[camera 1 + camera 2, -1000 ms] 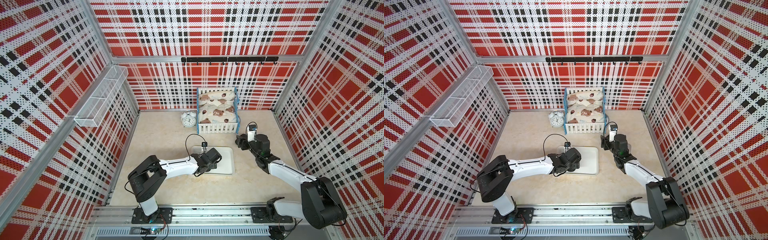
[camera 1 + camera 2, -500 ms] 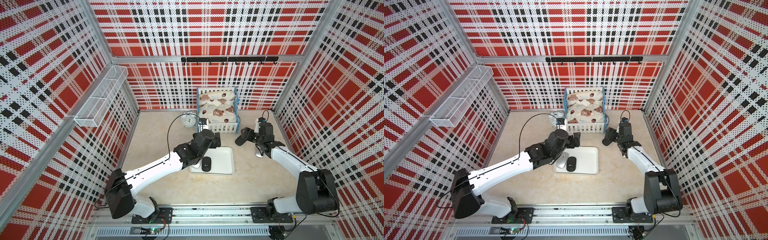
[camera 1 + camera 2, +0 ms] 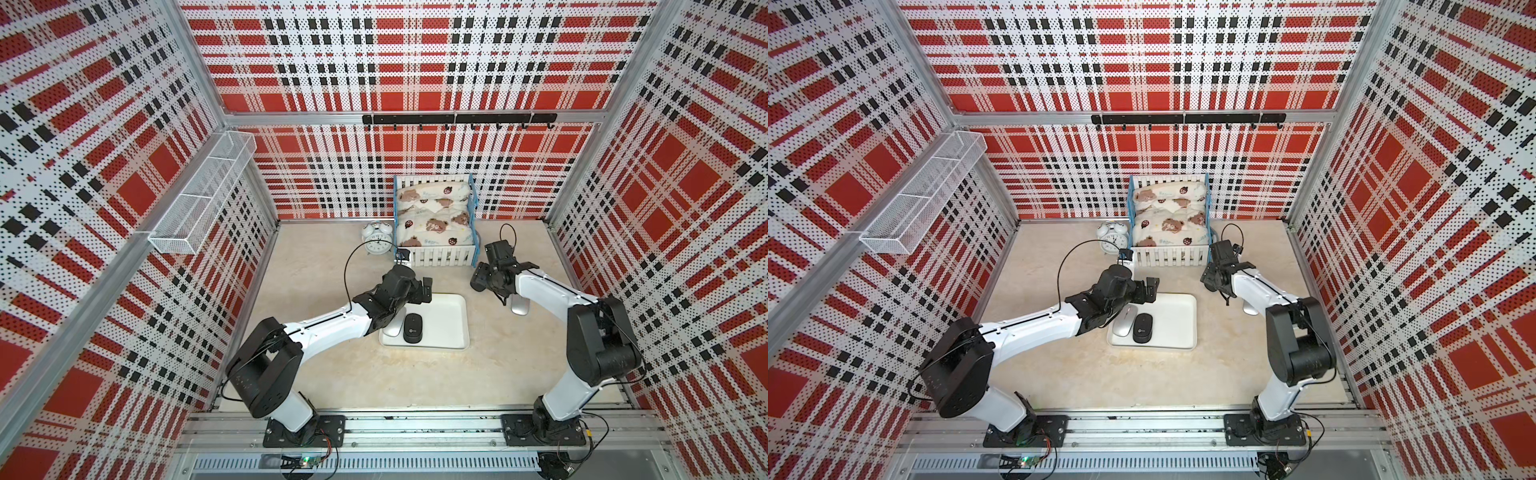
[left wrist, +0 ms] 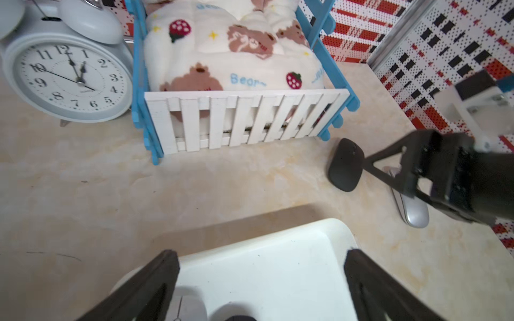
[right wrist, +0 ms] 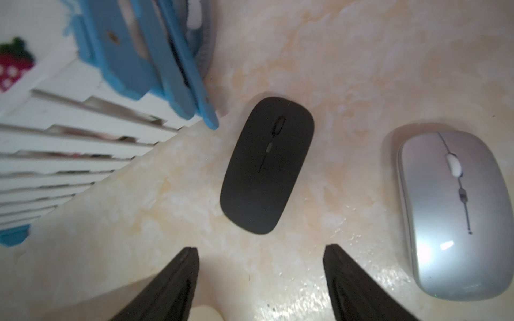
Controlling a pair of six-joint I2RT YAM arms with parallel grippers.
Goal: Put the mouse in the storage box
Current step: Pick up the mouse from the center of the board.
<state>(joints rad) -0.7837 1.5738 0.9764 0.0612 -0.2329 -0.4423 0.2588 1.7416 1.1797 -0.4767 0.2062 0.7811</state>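
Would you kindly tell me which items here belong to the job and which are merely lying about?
Job: storage box, boxed silver mouse, boxed black mouse, loose black mouse, loose silver mouse.
Lying about: alarm clock, toy bed, wire basket, hook rail.

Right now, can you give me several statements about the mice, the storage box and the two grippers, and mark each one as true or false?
1. The storage box holds a silver mouse and a black mouse. True.
2. The right gripper is shut on the other black mouse. False: the gripper is open, and that mouse lies free on the table near a corner of the toy bed.
3. The left gripper is open and empty. True.
4. The alarm clock stands inside the toy bed. False: it stands on the table beside the bed.
5. The other silver mouse lies on the table, outside the box. True.
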